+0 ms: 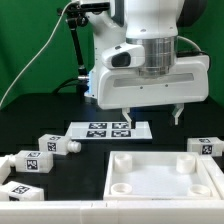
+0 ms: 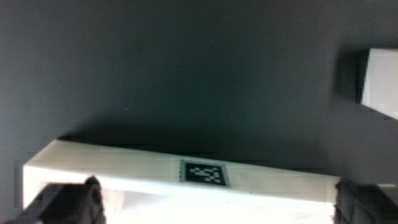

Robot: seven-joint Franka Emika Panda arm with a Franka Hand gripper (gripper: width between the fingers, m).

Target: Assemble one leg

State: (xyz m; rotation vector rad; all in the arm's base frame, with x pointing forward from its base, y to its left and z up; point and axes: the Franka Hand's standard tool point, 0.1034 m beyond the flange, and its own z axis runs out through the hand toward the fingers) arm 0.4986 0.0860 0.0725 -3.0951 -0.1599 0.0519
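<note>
My gripper (image 1: 150,117) hangs open and empty above the table, between the marker board (image 1: 108,129) and the far rim of the large white tray-like piece (image 1: 165,175). Three white legs with marker tags lie at the exterior view's left: one (image 1: 57,145), a second (image 1: 35,160) and a third (image 1: 10,190). Another leg (image 1: 205,146) lies at the right. In the wrist view my gripper (image 2: 214,208) has its dark fingers (image 2: 63,200) wide apart over a long white edge with one tag (image 2: 208,172), apparently the tray-like piece's rim. No leg is held.
A white block (image 2: 374,75), probably the right-hand leg, shows at the edge of the wrist view. A black stand (image 1: 78,45) rises behind the arm against a green backdrop. A white ledge (image 1: 50,212) runs along the table's front.
</note>
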